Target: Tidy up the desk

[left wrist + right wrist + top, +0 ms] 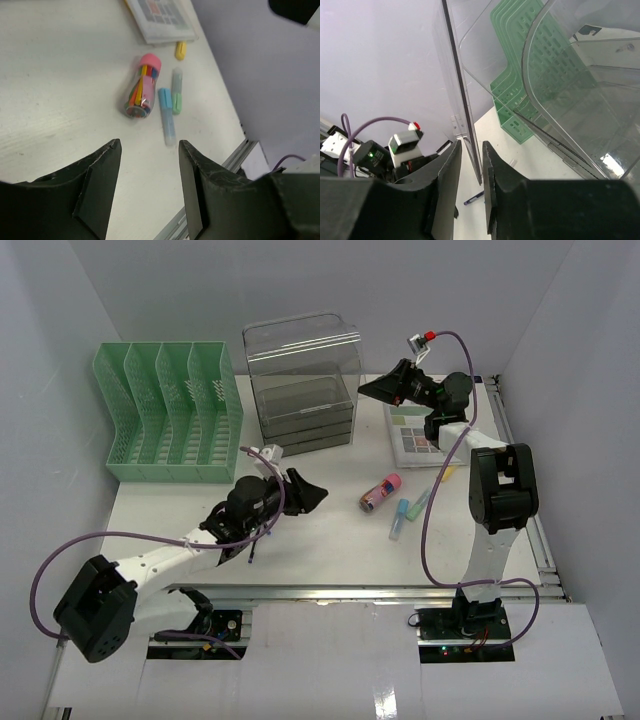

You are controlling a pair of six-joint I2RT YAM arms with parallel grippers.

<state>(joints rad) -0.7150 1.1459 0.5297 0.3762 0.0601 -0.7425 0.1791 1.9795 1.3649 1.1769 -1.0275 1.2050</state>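
From above, you see the large flat white desk [330, 540] with a silver rail along its near edge. At its back stands the clear plastic drawer unit [303, 380], your landmark here. Left of the drawer unit is the green slotted plastic file sorter [170, 410]. The right gripper [372, 388] is up against the unit's right side, probably to steady or shift it. In front of the unit, the left gripper [308, 492] hangs low over the desk. It faces a clear pink-capped tube [380, 492] of coloured sticks lying loose to the unit's front right.

In the left wrist view, the left gripper [149, 147] is spread with nothing between its jaws and points toward the tube. Just beside the tube lie a blue marker [167, 115] and a green marker [177, 92], touching each other. I judge it is lining up a pick.

In the right wrist view, the right gripper [471, 145] has its fingers drawn narrow on either side of the unit's thin clear wall. You cannot tell whether they actually bite it.
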